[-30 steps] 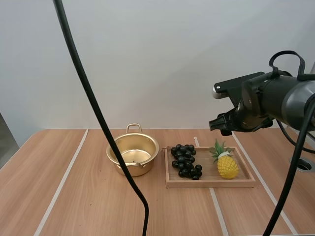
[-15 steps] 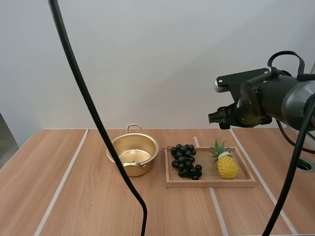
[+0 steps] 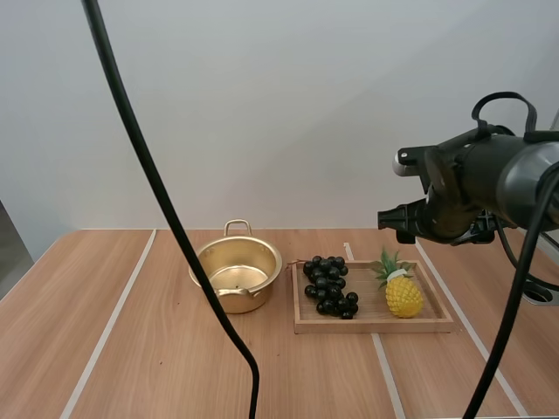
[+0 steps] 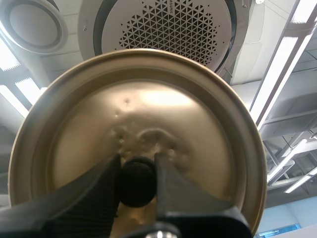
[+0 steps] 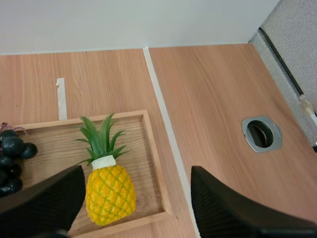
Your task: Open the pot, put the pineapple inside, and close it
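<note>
Looks like a robotics lab bench in an office-type room. Wood-laminate table (image 3: 131,349) marked out with white tape lines (image 3: 106,327), metal cable grommet (image 5: 261,134) set in the top, grey fabric partition (image 5: 297,49) at its edge, plain white wall (image 3: 288,113) behind. Robot arm (image 3: 498,179) over the table, staged props on it: pot (image 3: 236,272), wooden tray (image 3: 376,326) with pineapple (image 3: 403,294) and grapes (image 3: 327,284).
</note>
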Tool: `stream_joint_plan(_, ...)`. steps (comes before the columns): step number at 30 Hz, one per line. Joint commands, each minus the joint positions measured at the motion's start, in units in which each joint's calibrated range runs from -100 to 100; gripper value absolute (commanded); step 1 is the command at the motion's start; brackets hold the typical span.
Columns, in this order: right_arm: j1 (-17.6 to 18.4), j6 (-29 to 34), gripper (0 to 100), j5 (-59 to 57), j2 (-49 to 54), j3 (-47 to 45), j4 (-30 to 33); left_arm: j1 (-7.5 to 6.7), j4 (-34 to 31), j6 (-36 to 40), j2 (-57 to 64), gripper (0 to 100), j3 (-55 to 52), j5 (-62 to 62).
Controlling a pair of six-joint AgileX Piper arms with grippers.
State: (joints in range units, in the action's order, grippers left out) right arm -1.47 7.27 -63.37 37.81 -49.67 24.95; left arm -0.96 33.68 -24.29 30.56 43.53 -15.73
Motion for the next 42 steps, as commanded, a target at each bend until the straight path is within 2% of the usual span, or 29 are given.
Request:
stream_joint_plan(1,-0.22,0.24,100,-2.27,-3.61,0.59,-1.35,0.1,-0.08,-0.1,0.1,0,0.37,-0.5)
stream_joint_plan(5,-0.22,-0.16,100,-0.64,-9.55,0.59,-1.37,0.1,-0.09,-0.1,-0.02,0,0.37,-0.5)
stream_joint_plan(9,-0.22,-3.87,100,0.62,-15.33,0.59,-3.34,0.1,-0.09,-0.1,-0.12,0,0.37,-0.93)
stream_joint_plan(13,-0.22,-3.86,100,0.82,-19.26,0.59,-3.37,0.1,-0.09,-0.1,-0.12,0,0.37,-2.65)
stream_joint_plan(21,-0.22,-5.34,100,6.61,-20.13,0.59,-3.87,0.1,-0.09,-0.1,-0.18,0,0.37,-3.03)
stream_joint_plan(33,-0.22,-5.59,100,7.86,-20.73,0.59,-5.85,0.1,-0.09,-0.1,-0.18,0,0.37,-3.03)
stream_joint_plan(37,-0.22,-8.64,100,6.93,-22.73,0.59,-8.28,0.1,-0.09,-0.21,-0.18,0,0.37,-3.01)
stream_joint_plan(42,-0.22,-9.13,100,7.29,-25.14,0.59,-8.28,0.1,-0.09,-0.37,-0.18,0,0.37,-3.01)
